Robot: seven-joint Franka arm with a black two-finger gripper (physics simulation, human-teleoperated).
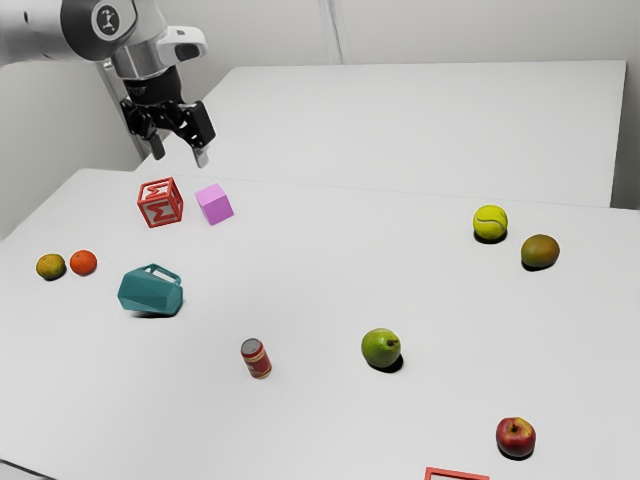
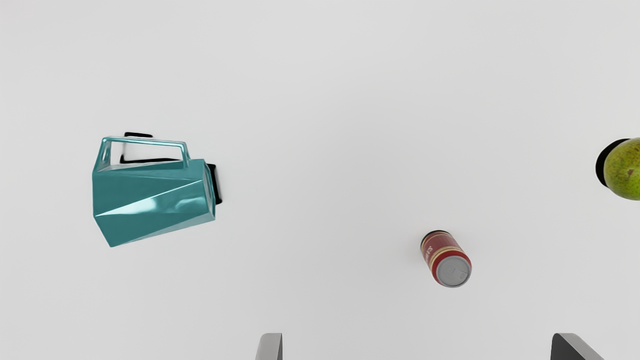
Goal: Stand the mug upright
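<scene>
My gripper [image 1: 179, 158] is held high above the table near the exterior view's upper left, with nothing between its fingers. In the wrist view the gripper [image 2: 416, 345] is open, its two fingertips far apart. A teal faceted mug [image 1: 150, 292] lies on its side on the table, on the exterior view's left, well below the gripper and apart from it. In the wrist view the mug [image 2: 150, 202] has its angular handle along one side.
A red-and-white letter block [image 1: 160, 203] and a pink cube [image 1: 215, 204] sit beyond the mug. Two small fruits [image 1: 83, 262] lie beside it. A red can [image 1: 256, 358], a green pear [image 1: 381, 348], an apple [image 1: 516, 437], a tennis ball [image 1: 490, 222] and a mango [image 1: 540, 251] are spread across the table [image 1: 330, 260].
</scene>
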